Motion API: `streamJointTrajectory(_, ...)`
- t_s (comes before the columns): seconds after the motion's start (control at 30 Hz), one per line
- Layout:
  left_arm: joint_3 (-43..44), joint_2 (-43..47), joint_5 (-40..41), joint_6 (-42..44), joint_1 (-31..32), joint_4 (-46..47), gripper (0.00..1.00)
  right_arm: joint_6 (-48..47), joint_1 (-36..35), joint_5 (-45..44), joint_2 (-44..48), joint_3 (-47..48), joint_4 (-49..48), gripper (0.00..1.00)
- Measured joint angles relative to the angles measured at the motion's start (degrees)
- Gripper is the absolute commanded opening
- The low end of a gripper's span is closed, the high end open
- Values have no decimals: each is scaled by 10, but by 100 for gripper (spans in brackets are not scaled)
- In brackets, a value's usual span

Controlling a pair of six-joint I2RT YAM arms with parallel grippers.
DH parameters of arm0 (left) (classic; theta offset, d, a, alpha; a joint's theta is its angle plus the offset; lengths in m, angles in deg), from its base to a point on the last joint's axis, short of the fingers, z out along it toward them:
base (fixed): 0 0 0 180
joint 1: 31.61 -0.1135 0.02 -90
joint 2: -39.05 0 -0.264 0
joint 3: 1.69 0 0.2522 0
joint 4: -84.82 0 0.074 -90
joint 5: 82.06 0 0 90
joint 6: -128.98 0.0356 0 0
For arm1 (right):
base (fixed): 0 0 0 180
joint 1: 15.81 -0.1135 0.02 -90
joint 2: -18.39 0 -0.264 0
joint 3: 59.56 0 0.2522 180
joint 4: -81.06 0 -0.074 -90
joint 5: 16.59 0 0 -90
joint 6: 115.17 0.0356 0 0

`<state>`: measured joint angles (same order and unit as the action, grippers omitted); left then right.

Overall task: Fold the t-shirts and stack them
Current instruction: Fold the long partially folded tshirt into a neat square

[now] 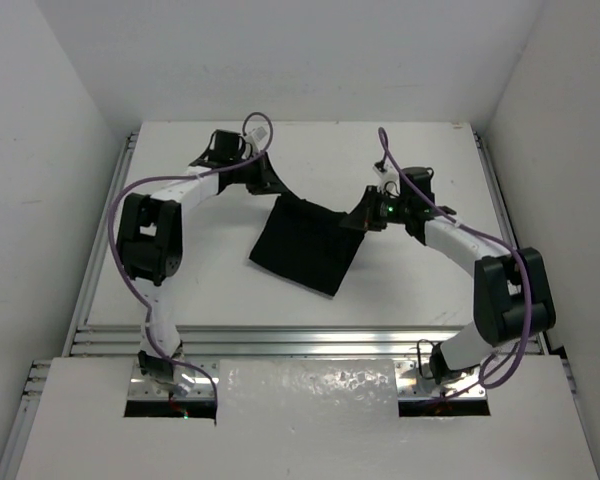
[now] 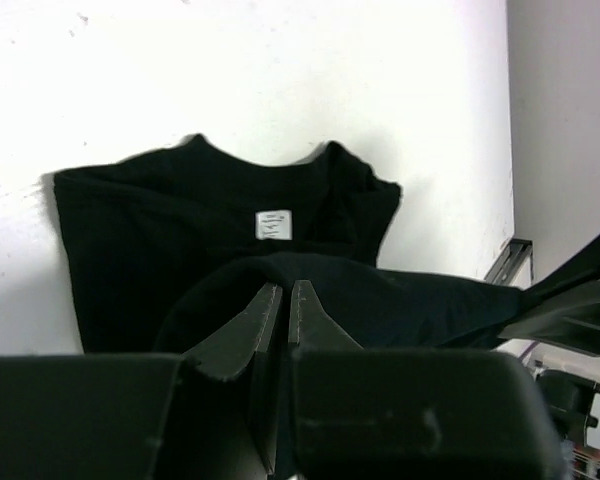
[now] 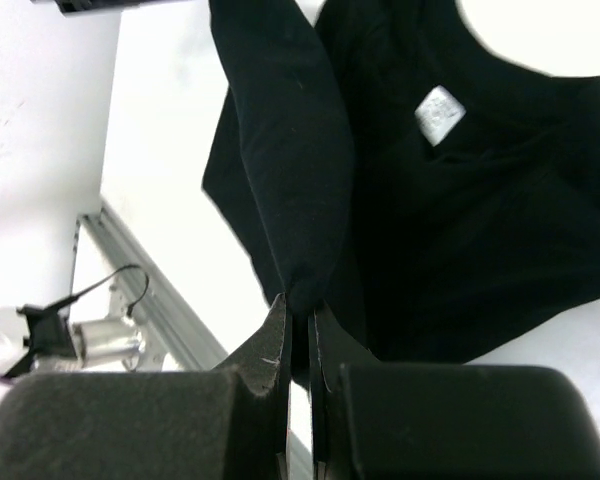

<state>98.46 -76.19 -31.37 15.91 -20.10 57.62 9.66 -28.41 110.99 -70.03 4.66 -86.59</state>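
1. The left claw (image 2: pixel 287 288) is clamped shut on a pinch of black cloth. The right claw (image 3: pixel 298 305) is likewise closed tight on a bunched edge of the same t-shirt (image 1: pixel 305 250).
2. The held edge hangs as a taut band between the two claws. The rest of the t-shirt lies flat on the counter (image 1: pixel 180 290), below and just ahead of both claws.
3. The white neck label (image 2: pixel 271 225) faces up ahead of the left claw's tips, so the collar end is the part lying down.
4. This looks like the middle of a fold: a lifted edge waiting to be laid over the body of the garment.
5. The next move calls for both claws to travel together and level towards the collar. The band must stay stretched so the cloth lands smooth. They should let go only once the edge rests on the layer beneath.
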Motion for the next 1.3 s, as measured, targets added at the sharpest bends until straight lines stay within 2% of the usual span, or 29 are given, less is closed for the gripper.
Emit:
streamJointTrajectory(0.2, 60, -104, -21, -15, 0, -6, 0, -17, 15, -2, -60, 31, 11, 0)
streamJointTrajectory(0.4, 120, -175, -53, -28, 0, -14, 0, -28, 18, -19, -73, 31, 18, 0)
streamJointTrajectory(0.57, 144, -182, -59, -41, 0, -9, 0, -45, 35, -29, -94, 34, 18, 0)
streamJointTrajectory(0.73, 127, -174, -47, -57, 0, 13, 0, -58, 56, -31, -123, 51, 27, 0)
streamJointTrajectory(1.03, 117, -165, -33, -81, -12, 35, 0, -93, 61, -33, -196, 142, 55, 0)
streamJointTrajectory(1.23, 151, -185, -32, -100, -13, 48, 0, -99, 61, -57, -260, 173, 68, 0)
streamJointTrajectory(1.3, 151, -185, -25, -105, -12, 49, 0, -101, 61, -67, -285, 193, 74, 10)
